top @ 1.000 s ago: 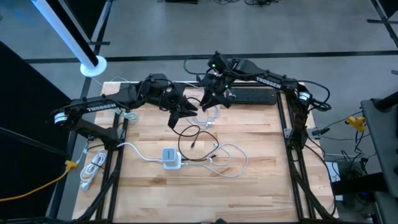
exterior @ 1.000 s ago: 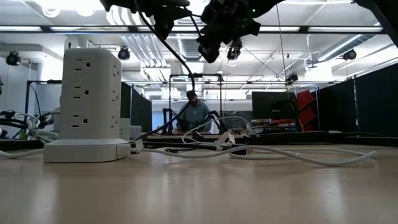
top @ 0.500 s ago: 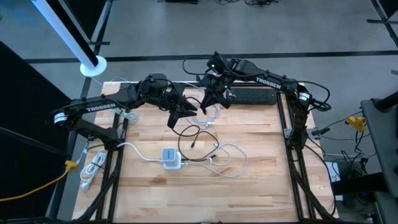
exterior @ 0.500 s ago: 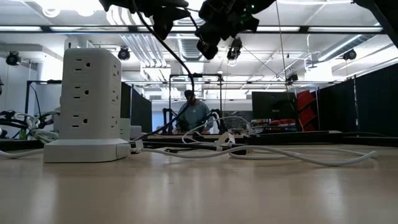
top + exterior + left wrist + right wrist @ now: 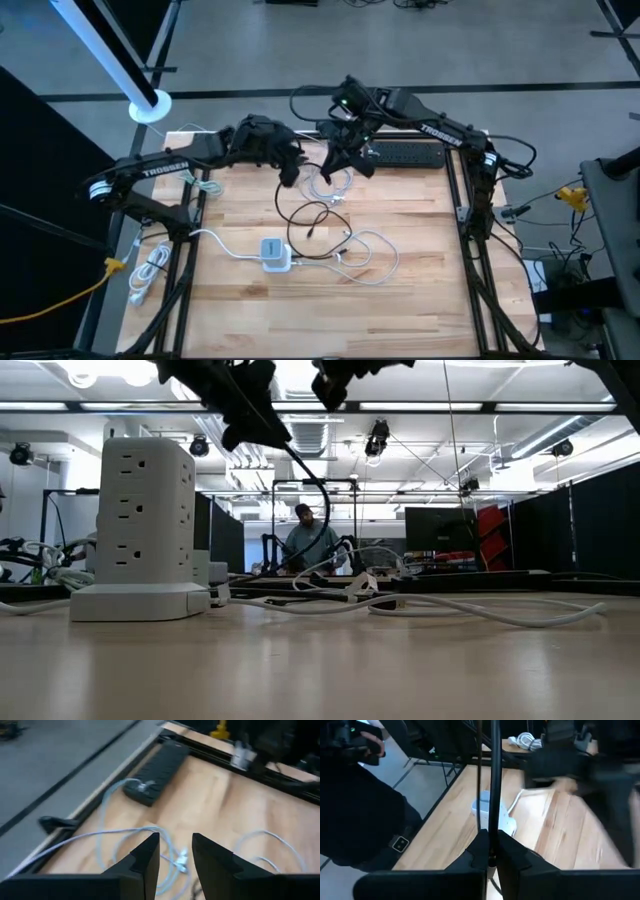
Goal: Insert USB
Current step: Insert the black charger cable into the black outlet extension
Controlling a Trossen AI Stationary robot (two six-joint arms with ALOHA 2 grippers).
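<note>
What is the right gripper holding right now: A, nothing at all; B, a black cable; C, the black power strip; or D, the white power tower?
B. In the right wrist view, the right gripper has its fingers closed on a thin black cable that runs straight up from between them, while the white power tower sits on the table beyond, untouched.
</note>
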